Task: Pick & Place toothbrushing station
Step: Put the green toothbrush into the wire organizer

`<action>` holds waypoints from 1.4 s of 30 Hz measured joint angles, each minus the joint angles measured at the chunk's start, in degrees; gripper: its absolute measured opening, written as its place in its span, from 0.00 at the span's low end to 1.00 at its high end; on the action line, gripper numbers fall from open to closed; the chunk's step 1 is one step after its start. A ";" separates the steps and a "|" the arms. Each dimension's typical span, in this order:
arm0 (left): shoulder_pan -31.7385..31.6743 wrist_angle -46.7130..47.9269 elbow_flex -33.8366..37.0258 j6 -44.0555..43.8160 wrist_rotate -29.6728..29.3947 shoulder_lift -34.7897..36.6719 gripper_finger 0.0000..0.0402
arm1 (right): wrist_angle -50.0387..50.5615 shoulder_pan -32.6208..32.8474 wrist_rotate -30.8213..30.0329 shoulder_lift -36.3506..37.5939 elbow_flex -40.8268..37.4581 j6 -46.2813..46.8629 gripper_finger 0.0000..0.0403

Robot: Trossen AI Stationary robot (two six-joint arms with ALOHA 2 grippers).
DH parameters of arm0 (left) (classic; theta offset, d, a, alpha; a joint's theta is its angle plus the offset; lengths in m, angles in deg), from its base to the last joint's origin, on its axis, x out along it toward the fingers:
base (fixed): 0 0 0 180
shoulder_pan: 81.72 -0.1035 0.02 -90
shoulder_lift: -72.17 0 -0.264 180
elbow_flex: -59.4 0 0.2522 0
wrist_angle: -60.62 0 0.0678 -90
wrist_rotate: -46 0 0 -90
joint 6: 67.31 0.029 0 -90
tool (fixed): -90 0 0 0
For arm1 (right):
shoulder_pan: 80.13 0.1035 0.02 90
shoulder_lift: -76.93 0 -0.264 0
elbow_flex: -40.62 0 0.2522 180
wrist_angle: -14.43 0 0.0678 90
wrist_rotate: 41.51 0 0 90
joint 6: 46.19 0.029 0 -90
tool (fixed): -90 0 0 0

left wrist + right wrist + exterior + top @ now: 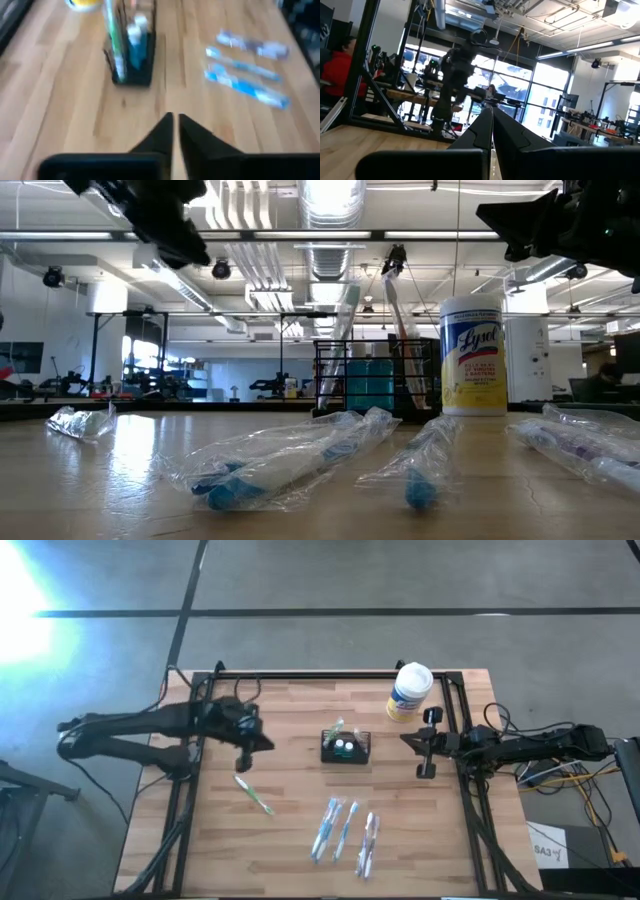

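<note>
The small black wire-mesh toothbrushing caddy (346, 747) stands upright near the middle of my light wooden table (300, 840), a little toward the far edge. From above its long axis runs across the table, from my left side to my right. A green-handled toothbrush (114, 42) stands in its left end, leaning slightly and rising above the rim, and blue-and-white items (136, 37) sit in the compartments beside it.

My left pincer (246, 748) hangs above the table left of the caddy and well apart from it, fingers (161, 135) clenched to a thin slit and holding nothing. It points toward the caddy, with bare table between.

Just below my left pincer a green toothbrush in clear wrap (254, 794) lies flat at a slant. Three blue toothbrushes in clear plastic wrappers (344, 832) lie side by side nearer the front edge, on the near side of the caddy and apart from it.

The white cylindrical wipes canister with a yellow label (409, 692) stands upright at the far right corner, near the caddy's right end but not touching it.

My right pincer (426, 743) waits raised at the right edge of the table, fingers (492, 127) pressed together and empty, to the right of the caddy.
</note>
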 joint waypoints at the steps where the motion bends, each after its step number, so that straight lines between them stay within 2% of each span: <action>1: 1.71 2.63 -0.73 -0.35 -1.32 0.29 0.03 | 0.00 0.00 0.01 -0.01 0.00 0.00 0.02; 4: 5.85 8.35 -1.83 -1.74 -3.16 0.05 0.02 | -0.01 0.00 0.01 -0.01 0.00 0.00 0.02; 8: 8.99 11.06 -1.83 -3.20 -3.87 -1.61 0.01 | -0.02 0.00 0.01 -0.01 0.00 0.81 0.02; 19: 9.79 21.01 -1.79 2.74 -6.30 -8.64 0.05 | 0.19 0.00 0.01 0.00 0.00 2.38 0.02; 25: 12.46 21.45 -1.75 9.53 -1.58 -12.97 0.02 | 1.46 -0.07 -7.10 0.01 0.00 4.13 0.02; 29: 15.15 20.16 -1.75 10.64 -4.66 -15.95 0.02 | 2.39 0.00 -7.31 0.01 0.00 4.12 0.02; 33: 17.97 18.01 -1.70 10.79 -10.24 -18.89 0.11 | 2.70 0.00 -7.28 0.00 0.00 4.50 0.02; 42: 23.65 17.31 -1.58 12.56 -9.31 -23.73 0.39 | 4.47 0.00 -6.76 0.02 0.00 7.05 0.02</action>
